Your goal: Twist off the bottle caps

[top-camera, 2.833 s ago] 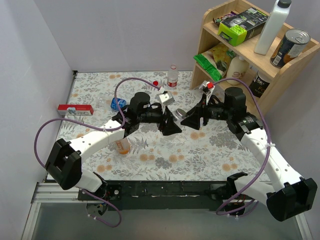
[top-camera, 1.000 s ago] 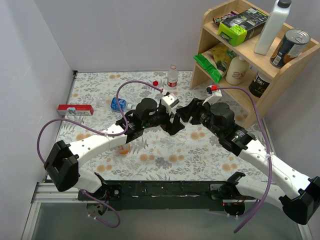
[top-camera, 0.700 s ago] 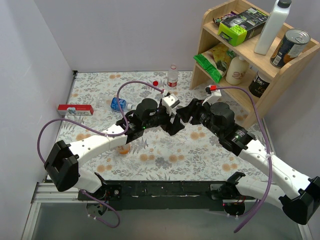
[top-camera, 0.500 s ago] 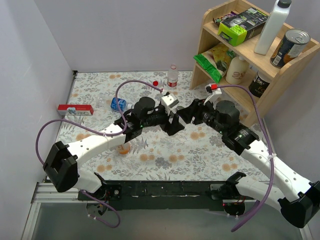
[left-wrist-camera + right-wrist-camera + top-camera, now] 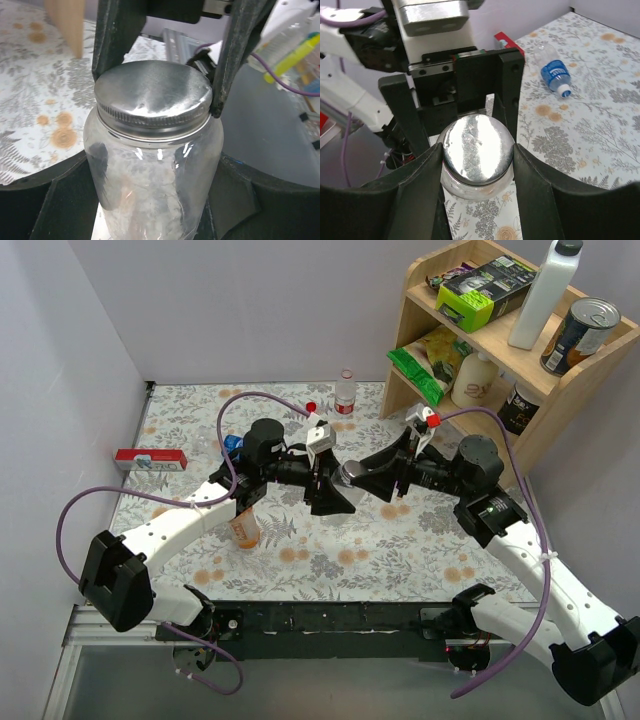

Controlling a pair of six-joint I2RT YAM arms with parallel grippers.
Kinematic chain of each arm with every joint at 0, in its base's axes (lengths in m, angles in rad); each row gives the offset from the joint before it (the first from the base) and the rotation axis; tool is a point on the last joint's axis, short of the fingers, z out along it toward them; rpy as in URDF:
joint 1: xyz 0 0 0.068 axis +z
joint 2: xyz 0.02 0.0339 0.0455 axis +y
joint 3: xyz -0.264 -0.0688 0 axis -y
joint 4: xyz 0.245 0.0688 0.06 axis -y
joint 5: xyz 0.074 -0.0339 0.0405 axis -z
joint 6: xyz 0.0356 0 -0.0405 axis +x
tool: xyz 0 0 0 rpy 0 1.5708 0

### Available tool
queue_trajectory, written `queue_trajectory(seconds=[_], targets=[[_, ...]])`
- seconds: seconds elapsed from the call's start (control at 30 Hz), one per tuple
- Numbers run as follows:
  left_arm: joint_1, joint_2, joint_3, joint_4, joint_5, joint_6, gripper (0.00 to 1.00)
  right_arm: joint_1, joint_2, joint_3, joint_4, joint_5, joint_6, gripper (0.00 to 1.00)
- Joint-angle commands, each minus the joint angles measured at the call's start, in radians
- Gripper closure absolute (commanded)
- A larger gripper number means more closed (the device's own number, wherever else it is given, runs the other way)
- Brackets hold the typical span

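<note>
So the left gripper (image 5: 330, 482) has a firm hold on the body of the squat clear bottle (image 5: 150, 185), keeping it up over the middle of the table (image 5: 400, 540), right between both arms. The right gripper (image 5: 477, 167) comes in opposite, fingers (image 5: 239, 50) pinched on the silver cap (image 5: 152, 95), which sits on the bottle's neck. The orange bottle (image 5: 243, 530) lies by the left arm.

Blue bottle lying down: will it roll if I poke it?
Probably: the blue bottle lies on its side and looks round, so a sideways poke should roll it. It seems to be thin clear plastic, so it is likely light and squashy.
</note>
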Motion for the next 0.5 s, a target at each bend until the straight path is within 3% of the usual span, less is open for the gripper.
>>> queue_trajectory(seconds=[0.0, 0.13, 0.23, 0.27, 0.3, 0.37, 0.47], targets=[[-0.023, -0.039, 0.056, 0.059, 0.236, -0.035, 0.61, 0.01, 0.023, -0.005, 0.103, -0.24, -0.066, 0.74], [-0.021, -0.033, 0.052, 0.067, 0.236, -0.041, 0.61, 0.003, 0.029, 0.006, 0.081, -0.238, -0.079, 0.72], [-0.02, -0.033, 0.055, 0.049, 0.202, -0.025, 0.61, -0.006, 0.018, 0.014, 0.045, -0.184, -0.079, 0.58], [-0.02, -0.033, 0.058, 0.029, 0.184, -0.004, 0.61, -0.011, 0.012, 0.018, 0.029, -0.167, -0.079, 0.42], [-0.018, -0.035, 0.064, 0.018, 0.174, 0.005, 0.61, -0.016, 0.006, 0.021, 0.016, -0.15, -0.08, 0.36], [-0.015, -0.039, 0.065, -0.006, 0.155, 0.019, 0.61, -0.031, -0.019, 0.023, -0.02, -0.11, -0.08, 0.27], [-0.004, -0.046, 0.073, -0.037, 0.102, 0.05, 0.61, -0.046, -0.057, 0.02, -0.06, -0.058, -0.079, 0.24]])
